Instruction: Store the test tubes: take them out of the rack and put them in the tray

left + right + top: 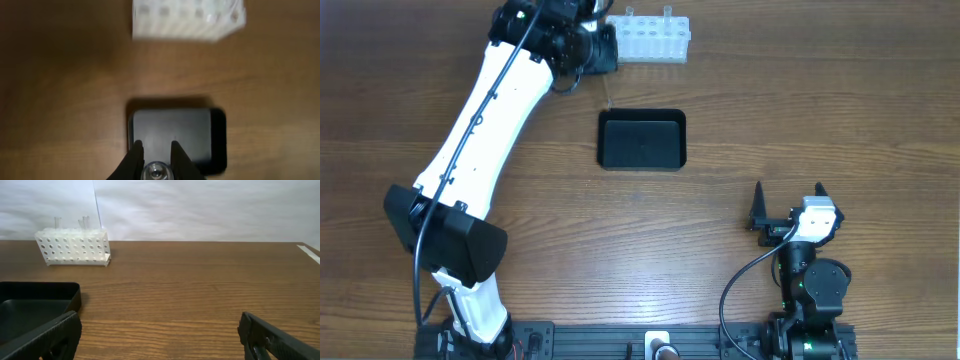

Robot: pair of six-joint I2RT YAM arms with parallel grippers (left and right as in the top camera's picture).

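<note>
Where the wooden table (200, 280) ends behind the rack (72, 247), a white backdrop (200, 210) rises.

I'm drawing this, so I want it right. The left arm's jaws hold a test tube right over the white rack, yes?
Nearly. The left jaws do hold a test tube, but over the black tray, not the white rack, which stands apart from it. The left wrist view shows this.

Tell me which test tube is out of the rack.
The test tube in the left hand, above the tray; the other two stand upright in the rack.
</note>
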